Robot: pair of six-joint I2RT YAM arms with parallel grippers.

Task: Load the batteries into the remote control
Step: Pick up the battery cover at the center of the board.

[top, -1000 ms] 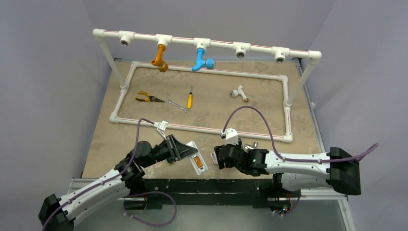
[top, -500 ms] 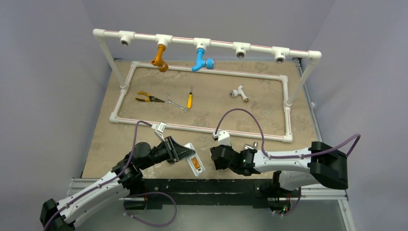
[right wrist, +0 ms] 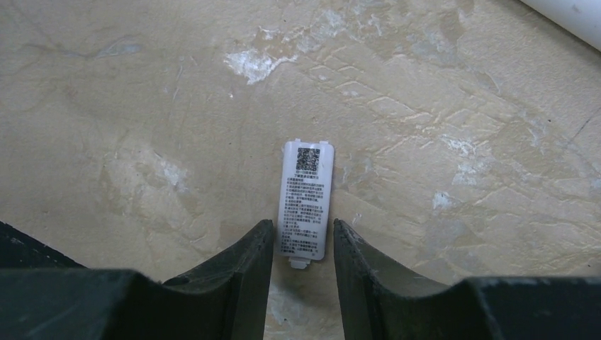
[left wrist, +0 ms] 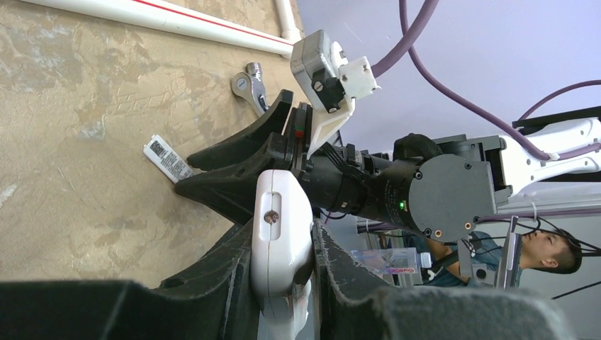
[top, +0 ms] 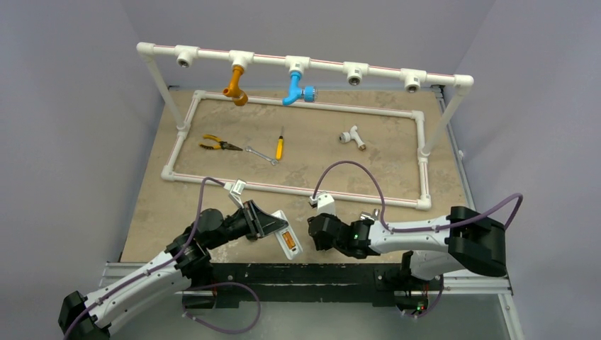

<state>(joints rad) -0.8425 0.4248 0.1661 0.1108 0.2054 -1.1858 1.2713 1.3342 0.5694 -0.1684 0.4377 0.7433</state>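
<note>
My left gripper (top: pixel 275 225) is shut on the white remote control (top: pixel 286 236) and holds it tilted above the table's near edge. One orange battery (top: pixel 288 239) shows in its bay; I cannot make out a second. In the left wrist view the remote (left wrist: pixel 281 244) is pinched edge-on between my fingers. My right gripper (top: pixel 312 230) is just right of the remote, low over the table. Its jaws (right wrist: pixel 302 230) are open and straddle the near end of a small white labelled battery cover (right wrist: pixel 307 198) lying flat, with a narrow gap on each side. The cover also shows in the left wrist view (left wrist: pixel 167 158).
A white pipe frame (top: pixel 298 190) borders the far work area, with an orange tap (top: pixel 236 86) and a blue tap (top: pixel 295 87) on its top rail. Pliers (top: pixel 216 144), a wrench (top: pixel 262 155), a yellow-handled screwdriver (top: pixel 280 146) and a white pipe fitting (top: pixel 351 135) lie inside. A small metal part (top: pixel 367 214) lies by the right arm.
My right arm has swung left, bringing its gripper over the battery cover, close to the remote. My left gripper, still holding the remote, shifted slightly left.
</note>
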